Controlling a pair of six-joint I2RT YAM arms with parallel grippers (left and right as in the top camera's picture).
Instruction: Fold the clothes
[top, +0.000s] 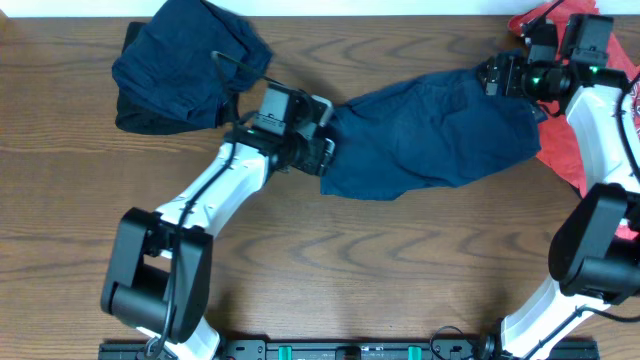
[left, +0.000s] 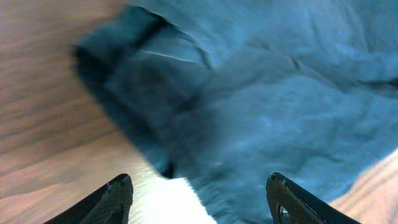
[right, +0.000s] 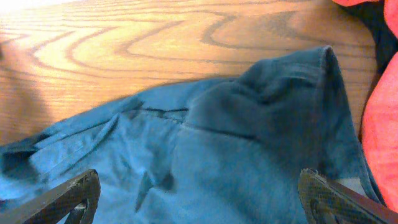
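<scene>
No legible txt, labels or nos., navy shorts (top: 430, 125) plain (all views)

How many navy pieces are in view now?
2: a bunched navy pile at far left, and a spread navy garment in the middle. A darker layer under the pile may be a third.

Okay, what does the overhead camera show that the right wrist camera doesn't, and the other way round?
Only overhead: a second navy heap at the table's far-left corner, both arms, and the left claw at the left end of the spread navy garment. Only right wrist: a close look at that garment's stitched seam and raised fold. Both: the spread navy garment, the red-orange shirt beside it, and the wooden table.
</scene>
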